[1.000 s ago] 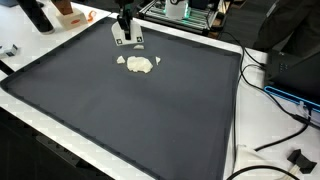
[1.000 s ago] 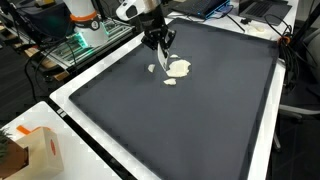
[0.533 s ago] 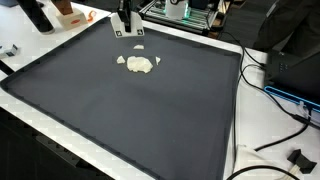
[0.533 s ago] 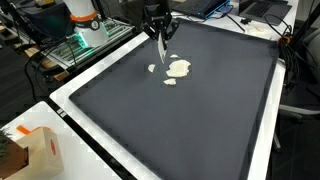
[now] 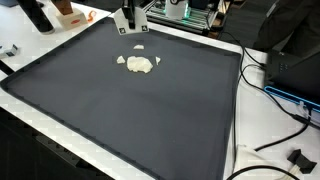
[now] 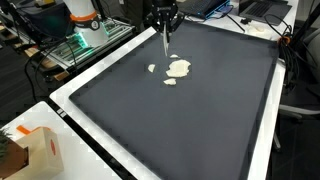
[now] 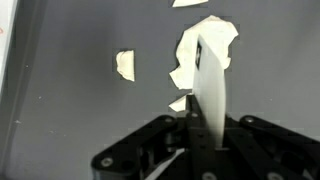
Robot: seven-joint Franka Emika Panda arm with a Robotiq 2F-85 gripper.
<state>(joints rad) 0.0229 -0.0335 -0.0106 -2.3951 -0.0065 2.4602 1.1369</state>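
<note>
Showing, at the far left of an exterior view, a cardboard box (image 6: 38,150) sitting on the white desk (image 6: 80,140), right beside a brown pot. Covering most of the desk, a black mat (image 6: 190,130), probably laid there so that pale things are standing out against it. Moving right, finding a small cream scrap (image 6: 152,68) lying flat on the mat. Just past it and higher up, hanging over the mat's far part, the gripper (image 6: 164,20), pointing straight down. Pinching a broad, flat white piece (image 6: 165,42) by its upper end, jaws closed tight on it, so letting the piece dangle upright with its lower end seemingly clear of the mat. Repeating this in the wrist view: piece (image 7: 208,95) running edge-on out from between the dark fingers (image 7: 150,150). Next to the right, lying near the piece's lower end, the largest scrap (image 6: 179,68), with smaller bits (image 6: 169,81) beside it, all resting loose and flat, none touching the gripper.
</note>
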